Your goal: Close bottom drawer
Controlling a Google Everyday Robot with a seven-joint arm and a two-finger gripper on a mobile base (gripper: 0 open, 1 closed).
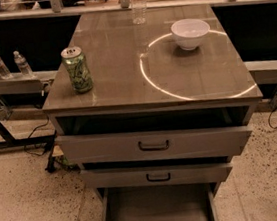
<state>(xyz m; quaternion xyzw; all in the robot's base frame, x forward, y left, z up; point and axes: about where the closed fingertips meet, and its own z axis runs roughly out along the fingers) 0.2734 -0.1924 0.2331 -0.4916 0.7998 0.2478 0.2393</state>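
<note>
The bottom drawer (156, 213) is pulled far out toward me at the foot of the grey cabinet; I see its long plain grey tray, and its front panel is cut off below the frame. Above it sit the mid-sized drawer front (156, 175) and the wider drawer front (153, 145), each with a dark handle and each a little way out. The gripper is not in view.
On the cabinet top (122, 59) stand a green can (77, 68), a white bowl (190, 32) and a clear water bottle (138, 1). A side shelf with small bottles (7, 64) is at the left. Cables lie on the speckled floor (34, 206).
</note>
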